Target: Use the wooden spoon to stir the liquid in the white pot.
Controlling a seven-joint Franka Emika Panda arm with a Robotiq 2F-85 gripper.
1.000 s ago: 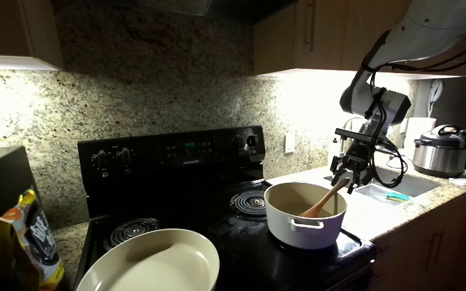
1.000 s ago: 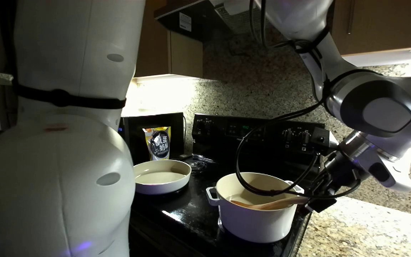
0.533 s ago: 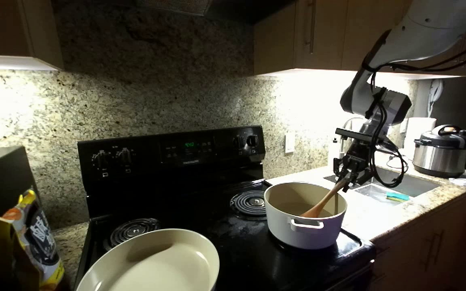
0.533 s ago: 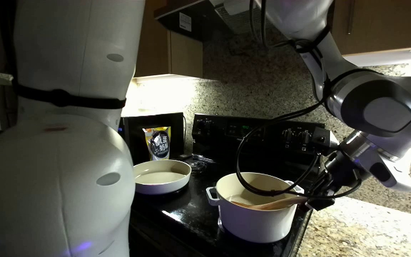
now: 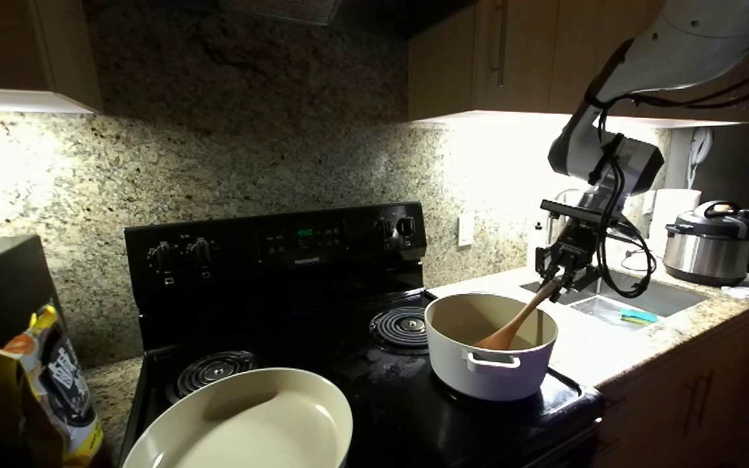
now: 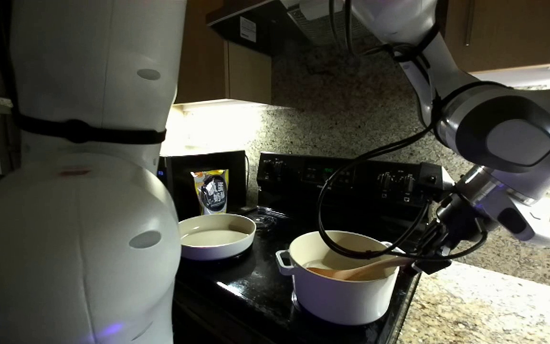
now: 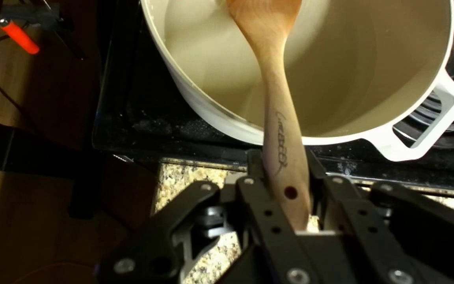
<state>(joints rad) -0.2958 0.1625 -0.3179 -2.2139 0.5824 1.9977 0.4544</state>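
Note:
The wooden spoon (image 7: 280, 90) leans over the rim of the white pot (image 5: 488, 374), its head low inside and its handle sticking out. My gripper (image 7: 285, 161) is shut on the handle's end, a dark finger (image 7: 255, 163) on each side of the wood just outside the rim. In both exterior views the gripper (image 5: 551, 286) stands above the pot's counter side, tilted toward it. The liquid (image 7: 341, 86) shows as a dull tan surface in the pot, hard to tell from the inner wall. Part of the spoon's head lies beyond the top of the wrist view.
A cream oval dish (image 5: 264, 429) sits on the stove near a coil burner (image 5: 407, 325). The sink (image 5: 647, 292) and a steel cooker (image 5: 712, 250) are on the counter side. Loose cables (image 6: 322, 210) from the arm hang over the pot.
My gripper went from open around the handle to shut on it. Since then gripper and handle have risen slightly, and the spoon's head has shifted a little within the pot.

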